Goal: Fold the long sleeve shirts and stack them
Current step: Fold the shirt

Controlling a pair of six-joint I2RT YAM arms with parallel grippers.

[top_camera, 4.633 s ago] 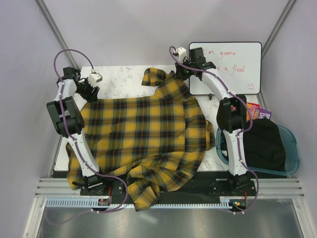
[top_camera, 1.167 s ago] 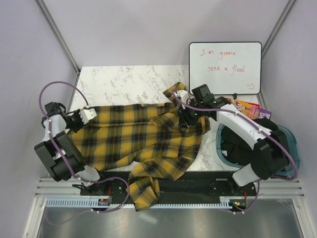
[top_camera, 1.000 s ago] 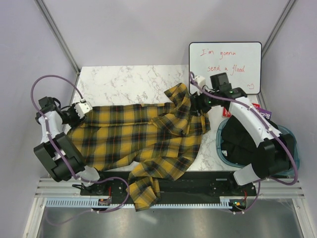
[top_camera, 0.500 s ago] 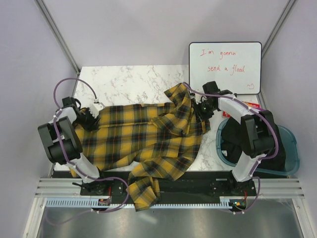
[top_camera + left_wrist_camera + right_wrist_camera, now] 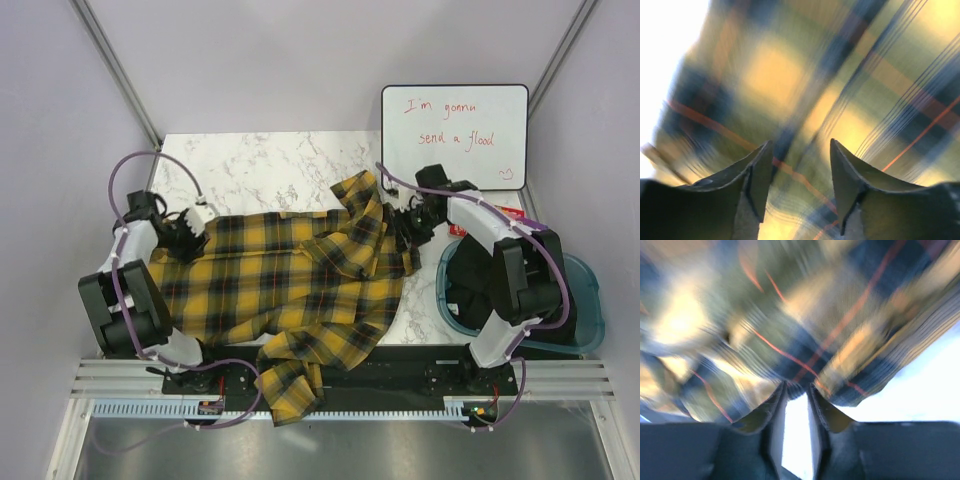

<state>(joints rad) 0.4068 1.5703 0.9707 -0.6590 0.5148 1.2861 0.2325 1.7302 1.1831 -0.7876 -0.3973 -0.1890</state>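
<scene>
Since the plaid shirt (image 5: 290,280) on the table (image 5: 260,165) between the 2 hands looks soft and floppy, I'd pinch an edge or seam; left hand (image 5: 800,144) hangs spread open over cloth, right hand (image 5: 797,386) is nearly closed, can't tell if gripping.

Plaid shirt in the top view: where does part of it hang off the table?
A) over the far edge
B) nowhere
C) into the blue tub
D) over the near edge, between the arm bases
D: a fold of the plaid shirt drapes down over the near edge of the table.
</scene>
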